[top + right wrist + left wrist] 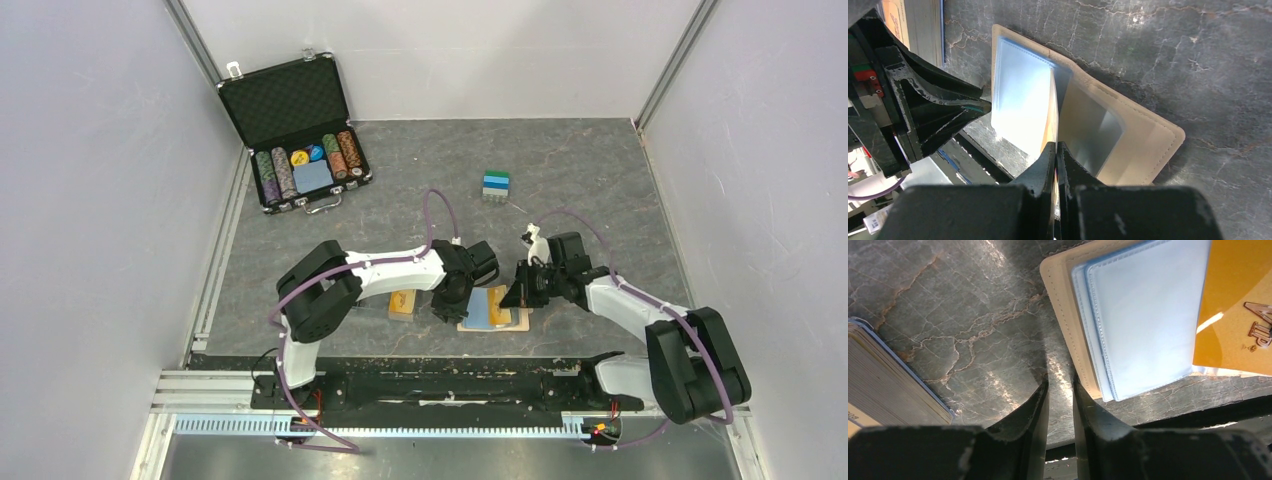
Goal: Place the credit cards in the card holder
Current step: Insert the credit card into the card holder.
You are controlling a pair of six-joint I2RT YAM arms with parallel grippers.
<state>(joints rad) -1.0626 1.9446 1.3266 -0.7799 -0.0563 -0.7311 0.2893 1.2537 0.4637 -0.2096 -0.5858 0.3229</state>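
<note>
- Nearest to us, the two arms rise from the near edge of the grey marbled table [620, 170] and bend inward toward each other.
- Just beyond their bases lies the card holder [1148, 145]. It is open and flat on the table, tan inside facing up, with pale blue clear sleeves [1143, 315] lying on it.
- The right gripper [1055, 146] has its jaws clamped tight on the near edge of an orange card [1233, 300].
- The card stands on edge above the holder's middle, and from the left wrist we read raised "VIP" lettering on its face.
- The card's far edge meets the sleeves, but from these angles we cannot tell whether it has entered a slot.
- The left gripper [1060, 382] reaches the holder from the left. Its jaws stand a narrow gap apart, with only table showing between them.
- The finger nearer the holder [1085, 405] lies right at its stitched border.
- Just left of the holder, and apart from it, sits an orange-topped stack [403, 303] of thin, card-like layers.
- Farther out, near mid-table, a small block banded blue, green and white [496, 185] stands alone.
- Farthest away, in the far-left corner, a black chip case [295, 130] stands open with its lid raised and rows of poker chips [280, 172] inside.
</note>
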